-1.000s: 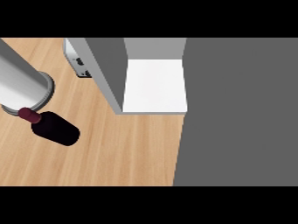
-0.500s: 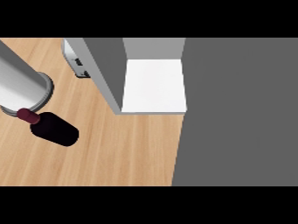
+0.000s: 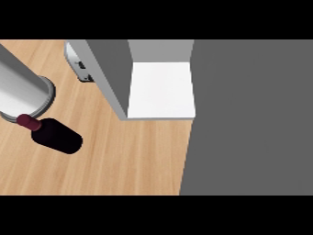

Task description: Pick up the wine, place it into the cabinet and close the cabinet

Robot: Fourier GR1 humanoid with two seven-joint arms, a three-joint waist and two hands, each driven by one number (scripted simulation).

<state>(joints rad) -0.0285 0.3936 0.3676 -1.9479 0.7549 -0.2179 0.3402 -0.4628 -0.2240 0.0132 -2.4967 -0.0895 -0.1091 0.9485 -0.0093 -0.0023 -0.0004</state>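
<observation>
Wine bottle (image 3: 57,135), dark glossy cylinder

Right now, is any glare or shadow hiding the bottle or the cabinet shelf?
Head view: no glare; the dark bottle stands out sharply on the wood counter. The white shelf is evenly lit and the cabinet's grey side is flat. The tip of a black hand shows at the left edge.

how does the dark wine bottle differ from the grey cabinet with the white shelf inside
The dark wine bottle is near-black with a maroon cap, while the grey cabinet is pale grey with a white inside. The bottle is small and rounded; the cabinet is big and boxy. The bottle is capped, but the cabinet stands open with its door swung out. Both show against the light wooden counter.
</observation>
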